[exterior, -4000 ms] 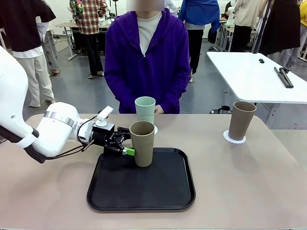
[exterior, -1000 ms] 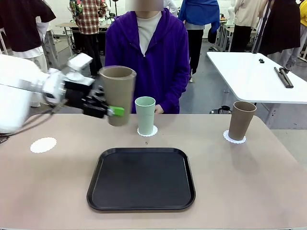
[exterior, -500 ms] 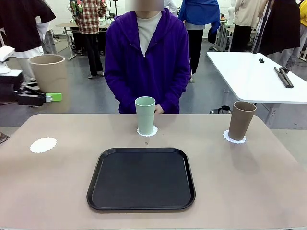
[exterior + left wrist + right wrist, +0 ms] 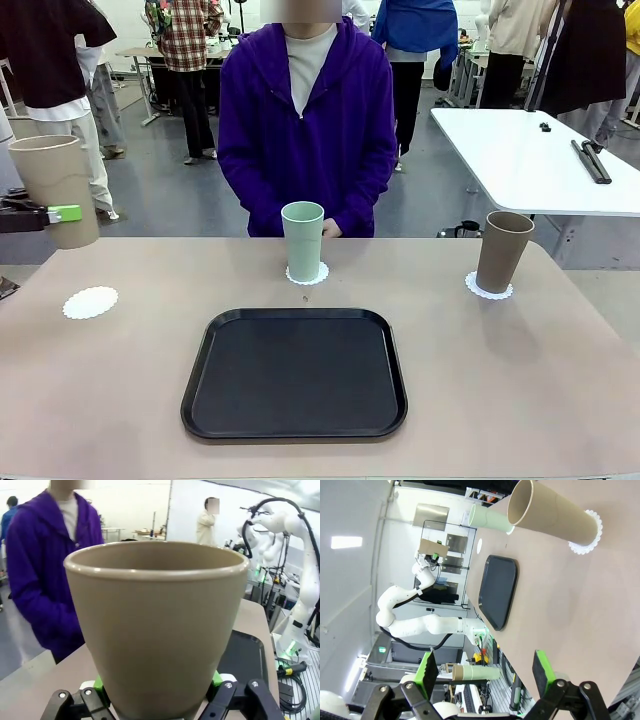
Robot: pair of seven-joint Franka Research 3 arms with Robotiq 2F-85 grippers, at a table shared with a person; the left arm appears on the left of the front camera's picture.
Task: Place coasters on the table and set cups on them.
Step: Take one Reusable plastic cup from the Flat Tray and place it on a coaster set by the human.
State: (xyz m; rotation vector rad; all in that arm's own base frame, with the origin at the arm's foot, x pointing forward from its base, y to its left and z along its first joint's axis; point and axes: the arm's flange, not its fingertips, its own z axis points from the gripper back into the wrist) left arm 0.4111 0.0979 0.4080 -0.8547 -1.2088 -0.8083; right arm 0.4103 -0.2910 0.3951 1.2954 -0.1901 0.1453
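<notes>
At the table's (image 4: pixel 480 360) nine o'clock edge the left claw (image 4: pixel 45 214) grips a taupe cup (image 4: pixel 56 188) in the air, above an empty doily (image 4: pixel 90 302). A black tray (image 4: pixel 295 372) lies at centre. At twelve o'clock a mint cup (image 4: pixel 302 240) stands on its doily; at two o'clock another taupe cup (image 4: pixel 502 250) likewise. The right claw (image 4: pixel 485 670) gapes wide, empty.

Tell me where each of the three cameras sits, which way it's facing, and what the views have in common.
Front view: fixed on the robot's side, facing the person across the table; the left gripper holds a brown cup.
Left wrist view: behind that held cup, looking along its fingers toward the person.
Right wrist view: rolled sideways above the table, its open right gripper at the bottom.
Shared: black tray, seen in all three.
</notes>
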